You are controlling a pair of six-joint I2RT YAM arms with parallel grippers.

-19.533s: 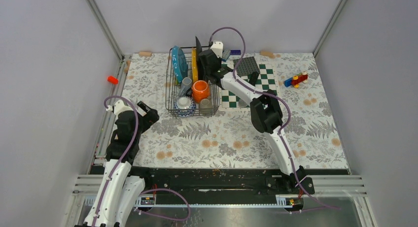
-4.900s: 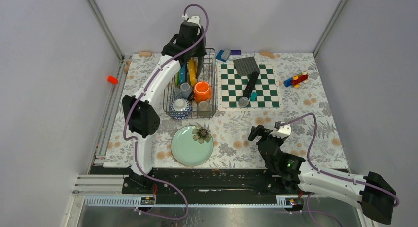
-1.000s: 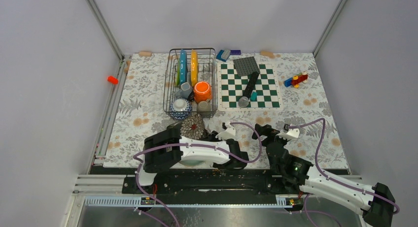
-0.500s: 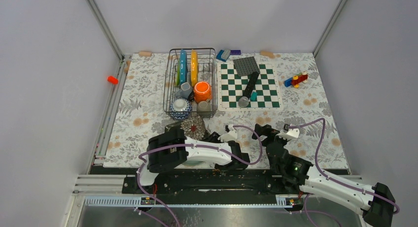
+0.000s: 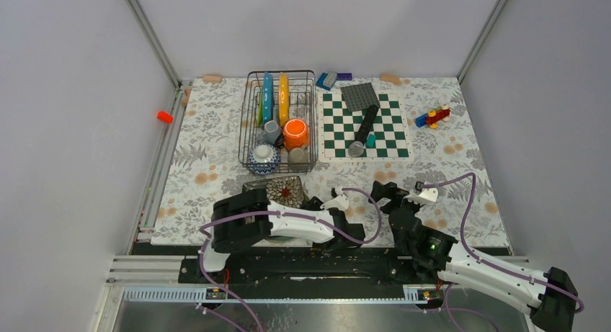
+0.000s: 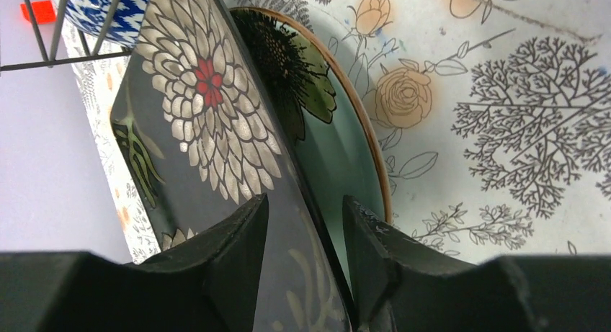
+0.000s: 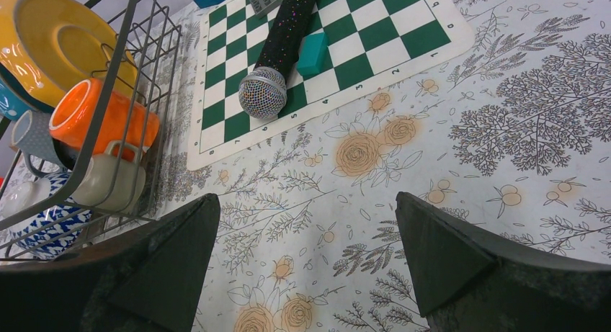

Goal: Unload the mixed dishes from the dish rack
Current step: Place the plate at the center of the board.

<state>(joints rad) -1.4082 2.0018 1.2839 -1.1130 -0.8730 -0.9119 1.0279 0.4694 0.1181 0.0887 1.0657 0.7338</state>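
The dark flowered plate (image 5: 277, 190) leans on the green plate (image 6: 339, 152), at 6 o'clock from the rack (image 5: 242, 141): a set-down, by the look. The left fingers (image 6: 238, 253) stand partly apart astride its rim, apparently not pinching. Next, back off and reach for another dish. The right fingers (image 7: 173, 253) gape wide, empty.

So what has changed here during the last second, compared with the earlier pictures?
The left gripper has tipped the dark patterned plate flatter, down over the lime green plate; its jaws now stand apart astride the rim. The right gripper, open, the dish rack and the orange mug in it stayed as they were.
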